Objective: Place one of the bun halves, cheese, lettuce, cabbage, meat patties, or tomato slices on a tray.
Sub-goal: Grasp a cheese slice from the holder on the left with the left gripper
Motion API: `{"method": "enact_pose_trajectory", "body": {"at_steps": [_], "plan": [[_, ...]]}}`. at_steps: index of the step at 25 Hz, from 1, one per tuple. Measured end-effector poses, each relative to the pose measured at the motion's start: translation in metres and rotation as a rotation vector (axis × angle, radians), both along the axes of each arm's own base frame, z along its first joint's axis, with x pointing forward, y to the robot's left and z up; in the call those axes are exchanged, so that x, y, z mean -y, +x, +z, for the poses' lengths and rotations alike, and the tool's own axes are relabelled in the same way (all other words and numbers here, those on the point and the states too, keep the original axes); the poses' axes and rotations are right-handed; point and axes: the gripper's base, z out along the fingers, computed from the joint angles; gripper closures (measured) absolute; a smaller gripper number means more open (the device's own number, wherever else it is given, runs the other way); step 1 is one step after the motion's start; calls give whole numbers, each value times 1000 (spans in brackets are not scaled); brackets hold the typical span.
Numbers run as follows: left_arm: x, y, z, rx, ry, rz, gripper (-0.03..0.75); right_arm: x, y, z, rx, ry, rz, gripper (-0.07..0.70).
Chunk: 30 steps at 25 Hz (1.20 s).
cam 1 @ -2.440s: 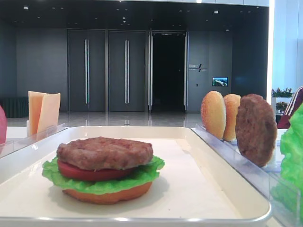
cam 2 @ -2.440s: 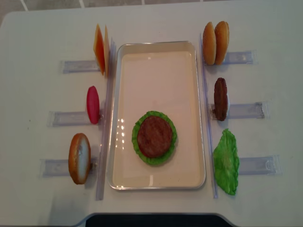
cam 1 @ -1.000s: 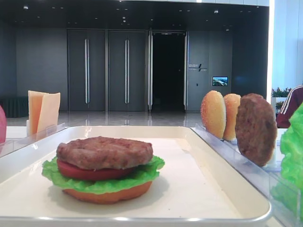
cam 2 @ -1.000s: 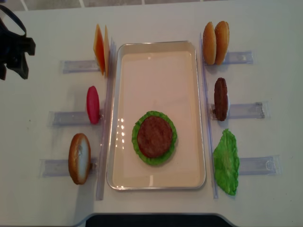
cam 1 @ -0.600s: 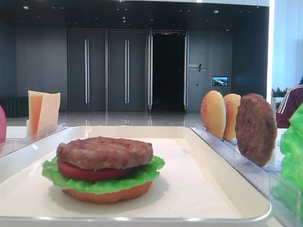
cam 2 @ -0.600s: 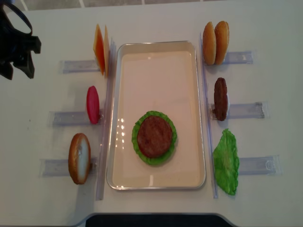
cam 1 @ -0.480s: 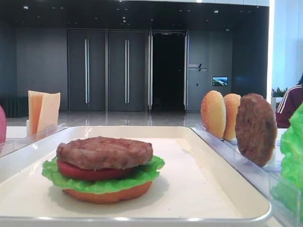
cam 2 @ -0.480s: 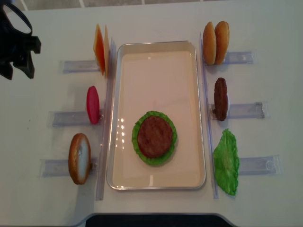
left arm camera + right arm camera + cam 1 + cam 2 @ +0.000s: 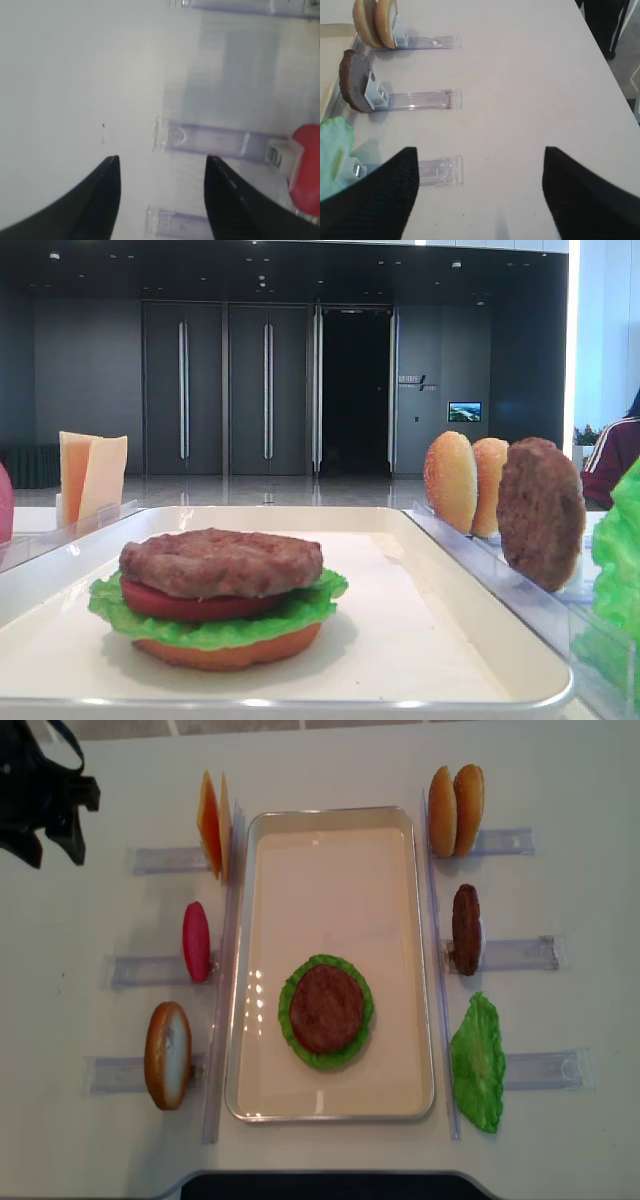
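The cream tray (image 9: pixel 330 850) (image 9: pixel 430 630) carries a stack: bun half, lettuce, tomato slice and a meat patty (image 9: pixel 326 1008) (image 9: pixel 221 562) on top. Left of it stand cheese slices (image 9: pixel 212 825) (image 9: pixel 92 475), a tomato slice (image 9: pixel 196 941) (image 9: pixel 306 170) and a bun half (image 9: pixel 167 1054). Right of it stand two bun halves (image 9: pixel 455 810) (image 9: pixel 375 20), a meat patty (image 9: pixel 465 929) (image 9: pixel 352 80) and lettuce (image 9: pixel 478 1062) (image 9: pixel 332 150). Cabbage is out of view. My left gripper (image 9: pixel 52 848) (image 9: pixel 162 160) hovers open and empty at the far left, left of the cheese. My right gripper (image 9: pixel 480 150) is open and empty over bare table.
Clear plastic holder rails (image 9: pixel 150 860) (image 9: pixel 427 100) (image 9: pixel 205 137) lie on the white table on both sides of the tray. The table's right edge (image 9: pixel 615 95) runs close to the right gripper. A person in a striped top (image 9: pixel 612 460) is far behind.
My left gripper, absent at first, has come in from the far left edge and shifted right, closer to the cheese. Its jaws stay equally open. Food items have not moved.
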Motion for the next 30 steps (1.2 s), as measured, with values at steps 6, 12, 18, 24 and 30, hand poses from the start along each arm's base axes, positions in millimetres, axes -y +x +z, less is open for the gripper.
{"method": "enact_pose_trajectory", "body": {"at_steps": [6,12,18,24,30], "plan": [[3,51,2,64,-39,10,307,0,0,0,0,0,0,111],[7,97,-13,98,-93,17,307,0,0,0,0,0,0,111],[13,122,-30,101,-120,17,307,0,0,0,0,0,0,111],[33,129,-38,97,-129,5,307,0,0,0,-1,0,0,111],[83,126,-37,101,-140,-56,307,0,0,0,0,-1,-1,111]]}}
